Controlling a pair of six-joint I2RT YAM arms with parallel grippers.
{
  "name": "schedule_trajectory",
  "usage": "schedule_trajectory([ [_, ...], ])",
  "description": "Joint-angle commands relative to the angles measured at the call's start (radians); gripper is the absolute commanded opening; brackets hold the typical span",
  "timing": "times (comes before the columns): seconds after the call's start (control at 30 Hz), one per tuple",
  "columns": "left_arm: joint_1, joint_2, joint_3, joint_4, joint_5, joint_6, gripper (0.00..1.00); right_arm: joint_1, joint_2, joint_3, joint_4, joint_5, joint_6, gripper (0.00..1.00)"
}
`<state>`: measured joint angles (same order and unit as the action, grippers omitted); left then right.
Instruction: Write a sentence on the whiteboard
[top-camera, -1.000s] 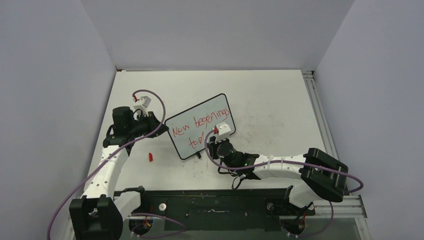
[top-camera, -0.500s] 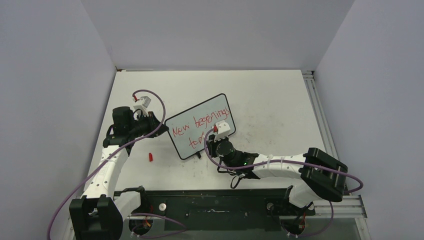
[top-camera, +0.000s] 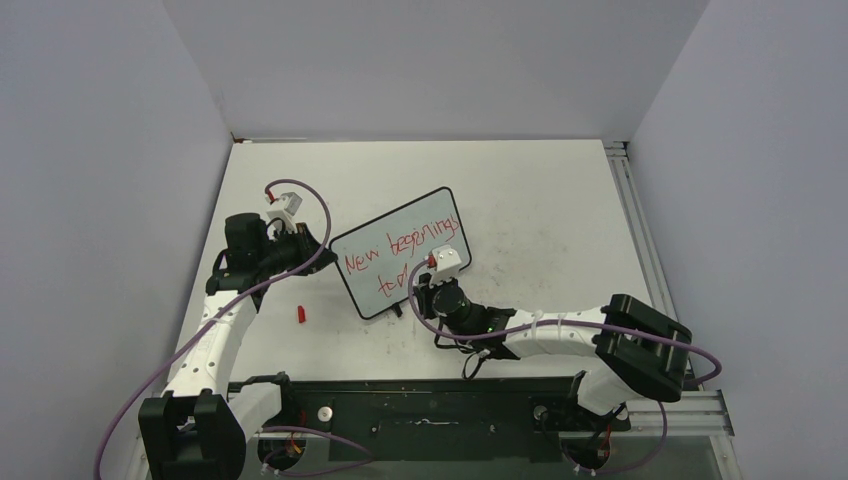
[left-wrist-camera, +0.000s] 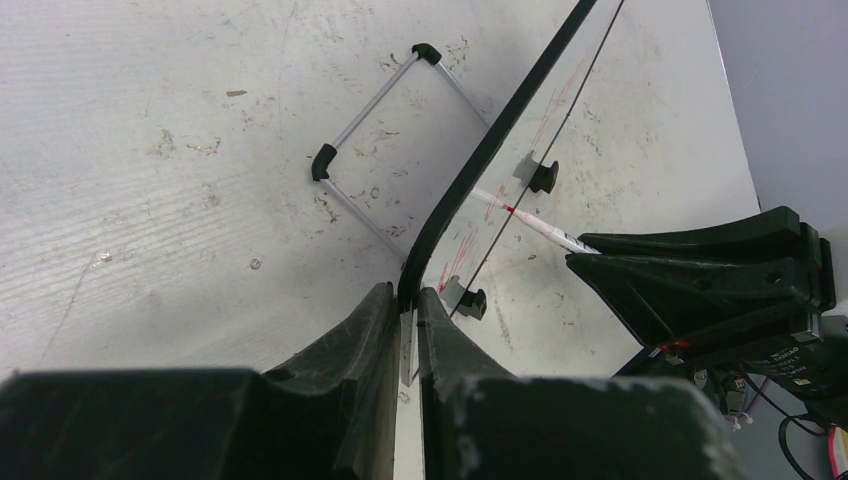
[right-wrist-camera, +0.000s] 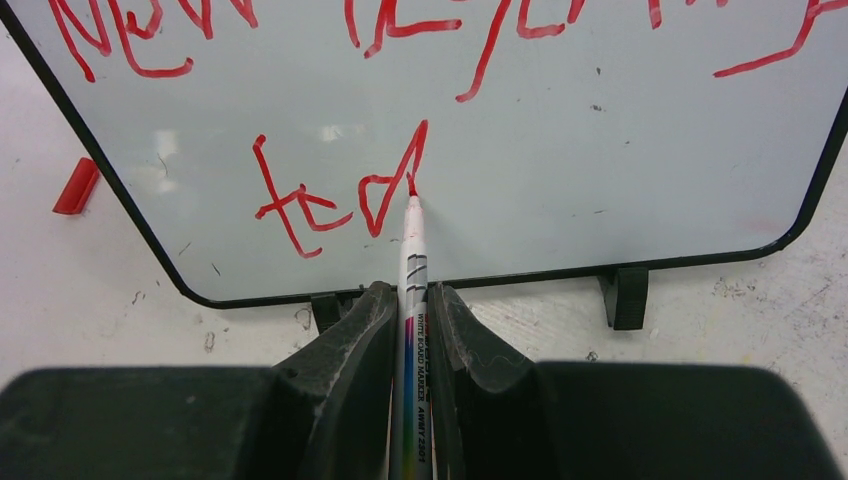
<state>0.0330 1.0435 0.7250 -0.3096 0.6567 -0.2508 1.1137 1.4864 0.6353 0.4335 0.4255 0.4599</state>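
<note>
The whiteboard (top-camera: 395, 250) stands tilted on the table, with a black frame and small black feet. My left gripper (left-wrist-camera: 405, 292) is shut on its left frame edge (left-wrist-camera: 498, 135). The sentence (top-camera: 400, 243) is in red: "New beginnings" on top and "tod" (right-wrist-camera: 335, 195) below it. My right gripper (right-wrist-camera: 411, 292) is shut on a white whiteboard marker (right-wrist-camera: 411, 262). The marker's red tip touches the board at the foot of the "d" stroke. In the left wrist view the marker (left-wrist-camera: 540, 228) meets the board's face from the right.
A red marker cap (top-camera: 300, 314) lies on the table left of the board's lower corner, also showing in the right wrist view as the cap (right-wrist-camera: 77, 186). A thin metal wire support (left-wrist-camera: 370, 120) with black ends stands behind the board. The tabletop is scuffed white.
Almost nothing: the right arm's rear link has shifted slightly left. The board, the left gripper and the lettering look the same.
</note>
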Motion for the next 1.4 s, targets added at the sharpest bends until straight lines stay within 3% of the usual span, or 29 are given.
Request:
schedule_trajectory([
  [0.0,-0.008,-0.019,0.008,0.023,0.017,-0.001,0.00,0.006,0.008,-0.026,0.040,-0.007,0.039,0.05],
  [0.7,-0.008,-0.022,0.007,0.024,0.017,-0.001,0.00,0.010,-0.066,-0.026,-0.034,0.080,0.031,0.05],
  [1.37,-0.010,-0.017,0.010,0.024,0.019,-0.001,0.00,-0.050,-0.056,0.010,0.012,0.041,-0.031,0.05],
])
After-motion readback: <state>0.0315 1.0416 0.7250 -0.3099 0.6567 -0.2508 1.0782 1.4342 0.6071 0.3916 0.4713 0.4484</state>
